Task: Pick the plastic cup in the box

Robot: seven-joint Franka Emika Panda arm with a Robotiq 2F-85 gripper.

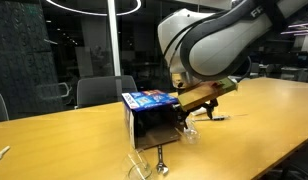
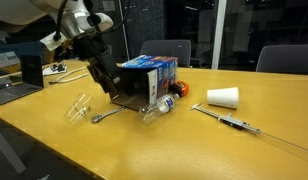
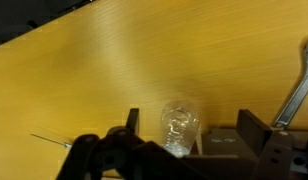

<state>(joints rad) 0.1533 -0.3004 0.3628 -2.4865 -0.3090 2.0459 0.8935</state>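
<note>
You are holding the gripper (image 3: 188,122) wide open and empty by the open side of the box (image 2: 152,72). The clear plastic cup (image 3: 179,128) is sitting outside it on the worktop (image 2: 204,150), near the edge beside a wrench (image 2: 104,117). Nothing is grasped yet.

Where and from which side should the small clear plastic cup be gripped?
Probably across the small clear plastic cup's thin round wall, mid-body, from above: it rests on the bare wooden table, beside the wrench.
</note>
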